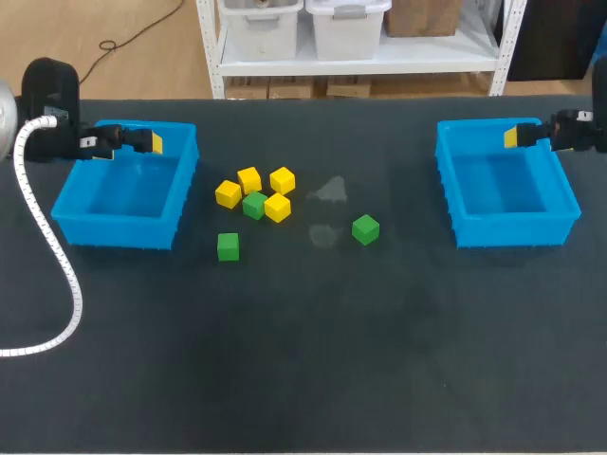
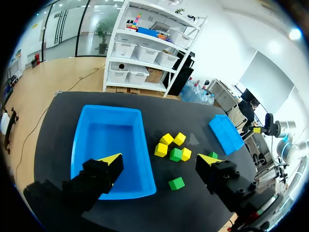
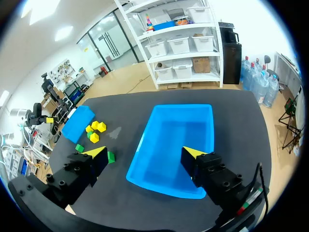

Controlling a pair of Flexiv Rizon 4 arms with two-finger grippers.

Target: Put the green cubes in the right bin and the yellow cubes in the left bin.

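Several yellow cubes cluster on the dark table just right of the left blue bin, with one green cube among them. A second green cube lies nearer the front, and a third sits toward the middle. The right blue bin stands at the far right. My left gripper hovers open over the left bin's far edge, holding nothing. My right gripper hangs open and bare over the right bin's far edge. In the left wrist view the open gripper frames the left bin and cubes. The right wrist view's gripper spans the right bin.
Both bins hold nothing. Two faint pale smudges mark the table between the cube cluster and the third green cube. My left arm's white cable hose loops over the table's left front area.
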